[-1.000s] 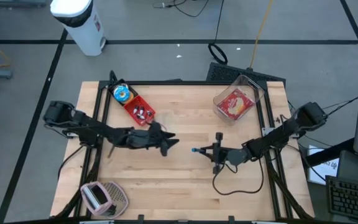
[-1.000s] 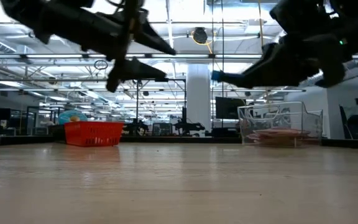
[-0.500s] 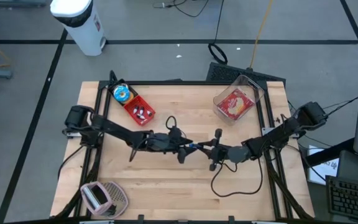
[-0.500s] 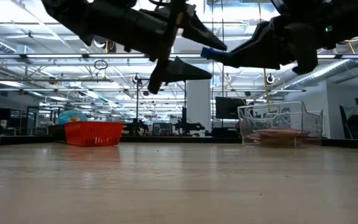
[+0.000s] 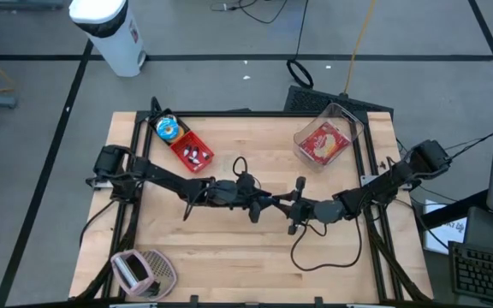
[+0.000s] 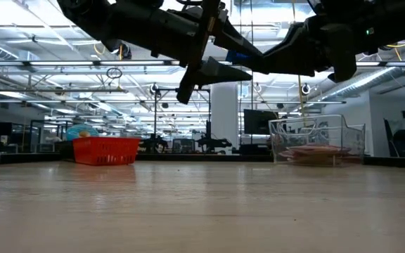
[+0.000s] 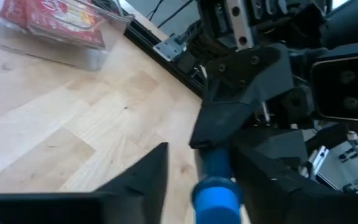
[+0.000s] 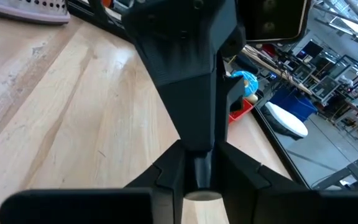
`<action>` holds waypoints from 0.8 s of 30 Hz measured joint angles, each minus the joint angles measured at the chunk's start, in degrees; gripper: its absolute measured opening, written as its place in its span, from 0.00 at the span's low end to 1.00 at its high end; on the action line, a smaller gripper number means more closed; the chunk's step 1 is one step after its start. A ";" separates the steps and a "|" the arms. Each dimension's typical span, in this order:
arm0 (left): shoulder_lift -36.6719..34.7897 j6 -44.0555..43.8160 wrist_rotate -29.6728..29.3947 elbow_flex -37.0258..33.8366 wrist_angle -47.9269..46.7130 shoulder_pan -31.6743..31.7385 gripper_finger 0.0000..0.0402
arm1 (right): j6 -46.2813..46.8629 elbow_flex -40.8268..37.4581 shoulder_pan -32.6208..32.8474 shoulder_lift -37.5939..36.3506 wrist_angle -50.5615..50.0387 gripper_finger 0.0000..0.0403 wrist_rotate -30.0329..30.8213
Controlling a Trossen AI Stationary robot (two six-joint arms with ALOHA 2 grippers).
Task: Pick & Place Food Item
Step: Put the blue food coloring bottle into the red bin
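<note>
Jaws of both arms meet nose to nose above mid-bench around a small blue-tipped piece.

Left gripper (image 5: 265, 203) has its jaws spread to either side of the blue-tipped piece (image 7: 215, 186), which the right gripper (image 5: 288, 205) pinches between its own jaws; whether the left fingers touch it cannot be told. Both hang well above the bench (image 5: 255, 244) in the low view, with bare wood beneath them and along the near edge. A red basket (image 5: 188, 148) of food items sits near the far left corner, a clear bin (image 5: 328, 137) holding a red packet near the far right, and a pink rack (image 5: 144, 272) at the near left corner.
</note>
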 joint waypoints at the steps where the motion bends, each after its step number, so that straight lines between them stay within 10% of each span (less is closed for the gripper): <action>1: 0.00 -0.13 0.40 0.00 0.08 0.15 0.40 | 0.00 0.00 -0.02 0.00 0.00 0.17 -0.02; 8: 0.00 1.47 3.49 0.00 0.25 0.45 0.13 | -0.05 -0.02 0.02 0.00 -0.24 0.21 0.37; 24: -17.36 7.16 -15.42 -6.33 -19.49 0.23 0.12 | 14.02 -0.30 4.92 -6.64 -9.75 0.46 11.93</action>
